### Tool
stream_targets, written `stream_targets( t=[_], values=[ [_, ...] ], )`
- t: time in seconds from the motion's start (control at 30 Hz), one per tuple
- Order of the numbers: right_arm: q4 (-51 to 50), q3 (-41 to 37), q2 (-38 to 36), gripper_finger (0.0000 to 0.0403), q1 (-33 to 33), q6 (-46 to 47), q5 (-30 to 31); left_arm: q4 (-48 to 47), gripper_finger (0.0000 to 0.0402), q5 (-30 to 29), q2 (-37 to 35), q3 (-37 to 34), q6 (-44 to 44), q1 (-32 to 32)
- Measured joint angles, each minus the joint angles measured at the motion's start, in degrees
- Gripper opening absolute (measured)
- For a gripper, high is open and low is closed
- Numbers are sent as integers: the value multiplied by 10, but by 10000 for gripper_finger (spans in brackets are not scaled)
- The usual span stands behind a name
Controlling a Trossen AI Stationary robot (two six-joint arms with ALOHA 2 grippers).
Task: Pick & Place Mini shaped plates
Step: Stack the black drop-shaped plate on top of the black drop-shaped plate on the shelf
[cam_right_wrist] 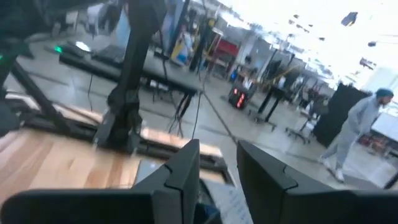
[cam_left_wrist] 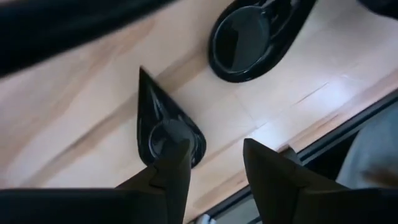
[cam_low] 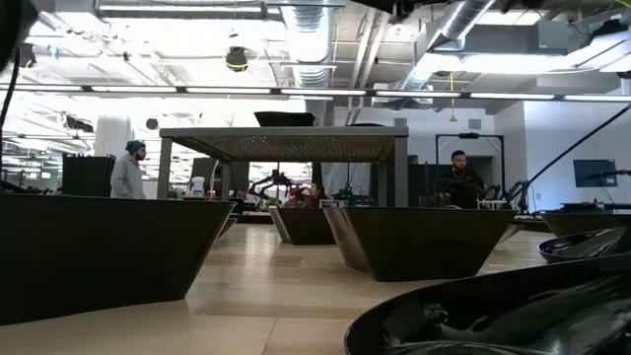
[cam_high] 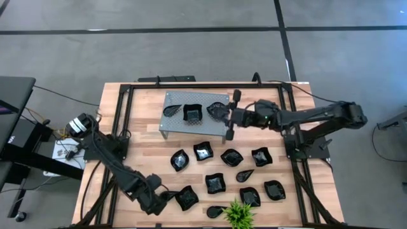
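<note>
Several glossy black mini shaped plates lie flat on the wooden table. Three more rest on the grey perforated stand: a teardrop one, a square one and one at its right end. My right gripper hovers level by that right end, open, with nothing between its fingers. My left gripper points down near the table's front edge, open. One of its fingers stands over the wide end of a teardrop plate. I cannot tell whether it touches.
A small green plant stands at the front edge, right of my left gripper. Another teardrop plate lies just beyond the teardrop one. A black frame runs along the table's sides. People stand in the room behind.
</note>
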Motion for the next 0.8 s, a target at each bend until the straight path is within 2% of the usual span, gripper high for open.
stream_targets(
  t=[0.13,0.3,0.57,0.8],
  values=[
    [30,-1,12,102,-26,0,-40,5,143,-18,9,0,-60,-17],
    [36,1,18,102,-48,0,-53,40,143,-51,36,0,-69,-26],
    [43,1,18,102,-52,0,-53,48,143,15,82,0,-69,-27],
    [50,1,18,102,-34,0,-54,49,143,15,54,0,-68,-26]
  ],
)
